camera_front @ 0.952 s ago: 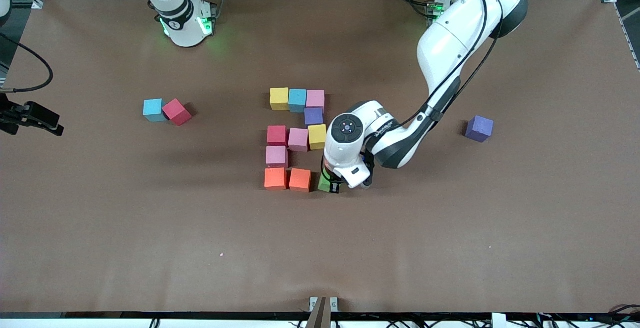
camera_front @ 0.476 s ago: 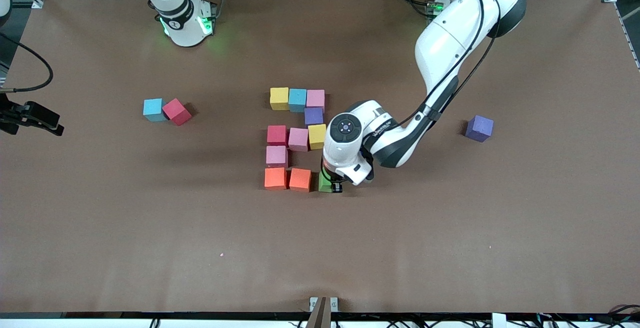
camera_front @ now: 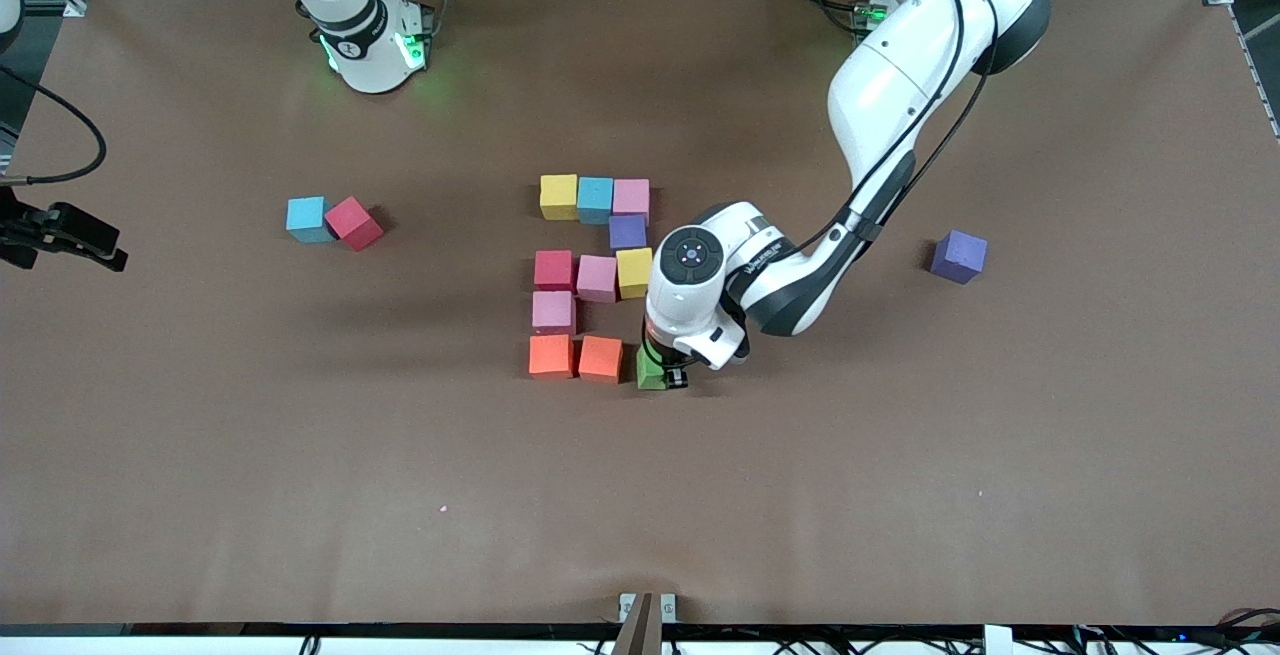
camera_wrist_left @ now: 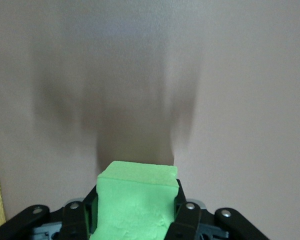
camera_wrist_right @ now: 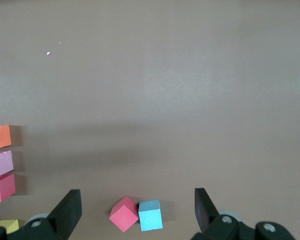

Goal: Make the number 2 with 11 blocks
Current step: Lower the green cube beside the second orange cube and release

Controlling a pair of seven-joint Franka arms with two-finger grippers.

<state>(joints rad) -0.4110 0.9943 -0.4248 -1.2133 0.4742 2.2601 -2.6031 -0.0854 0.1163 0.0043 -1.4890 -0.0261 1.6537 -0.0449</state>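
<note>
The left hand (camera_front: 672, 375) is down at the desk (camera_front: 900, 455), its fingers (camera_wrist_left: 187, 220) clamped on a green block (camera_front: 651, 368) from two sides. In the front view that block sits just beside the two orange blocks (camera_front: 575, 356), on their side toward the left arm's end of the desk; whether it already rests on the surface or touches the nearer orange one is hard to tell, since the hand covers part of it. In the left wrist view the green block (camera_wrist_left: 135, 202) fills the gap between the fingers.

The number 2 (camera_front: 592, 275) is nearly whole. Its row farthest from the front camera is yellow, blue and pink. Below that comes one purple block (camera_front: 627, 231), then a row of red, pink and yellow, then a single pink block (camera_front: 553, 312), then the two orange blocks nearest the camera with the green one at their end.

The right hand (camera_wrist_right: 136, 207) is at the left edge of the front view; in the right wrist view it hangs above the desk with its fingers wide apart and nothing between them, and the arm waits. Below it lie a loose blue block (camera_wrist_right: 150, 215) and a loose red block (camera_wrist_right: 123, 213), touching each other, toward the right arm's end of the desk. Another purple block (camera_front: 959, 256) lies alone toward the left arm's end.
</note>
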